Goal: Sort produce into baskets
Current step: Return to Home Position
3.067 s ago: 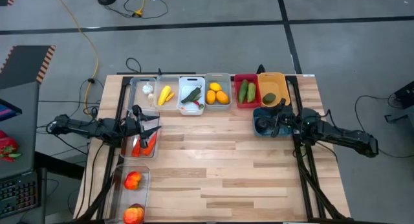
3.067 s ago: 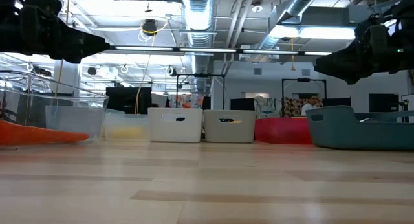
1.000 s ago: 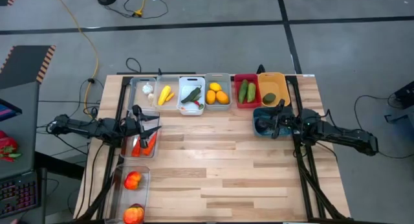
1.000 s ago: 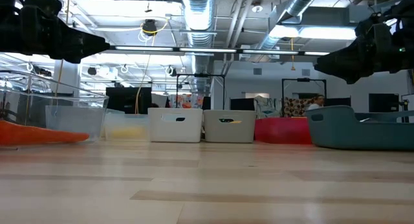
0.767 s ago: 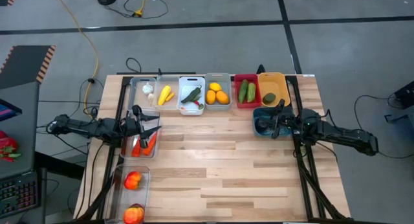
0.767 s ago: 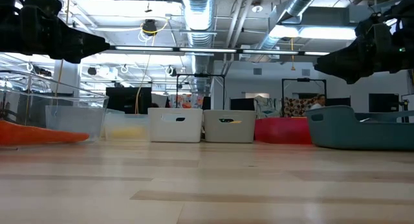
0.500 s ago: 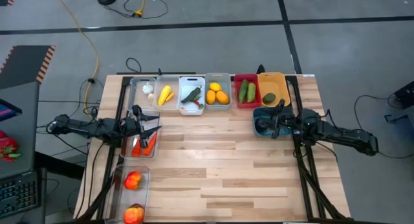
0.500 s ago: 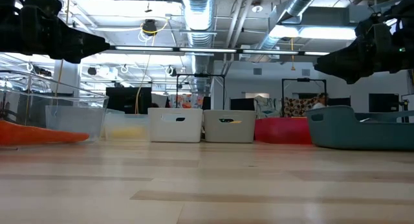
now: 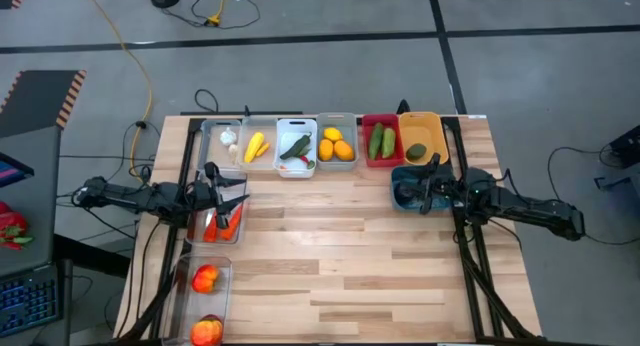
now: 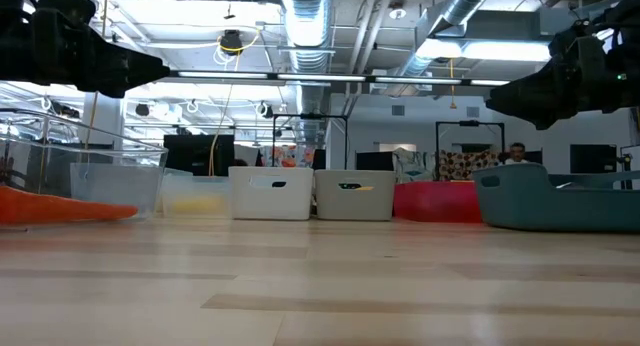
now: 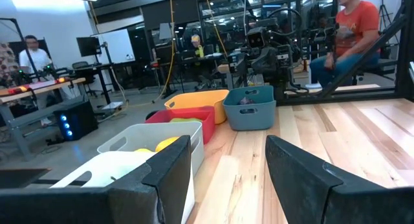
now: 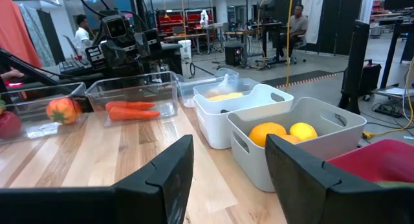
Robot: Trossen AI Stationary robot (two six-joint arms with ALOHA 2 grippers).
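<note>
The baskets stand in a row along the table's far edge: a clear one with garlic (image 9: 228,138), a clear one with yellow pieces (image 9: 255,146), a white one (image 9: 296,148) with peppers, a grey one with lemons (image 9: 337,144), a red one with cucumbers (image 9: 381,141) and an orange-yellow one (image 9: 421,126). A teal basket (image 9: 399,194) sits below my right gripper (image 12: 229,166), which is open, level and holds nothing. My left gripper (image 11: 229,166) is also open, level and holds nothing, hovering over a clear basket of carrots (image 9: 222,224).
One clear basket with two red-orange fruits stands at the near left. The middle and near right of the wooden table (image 9: 360,266) are bare boards. People sit and stand in the room beyond the table.
</note>
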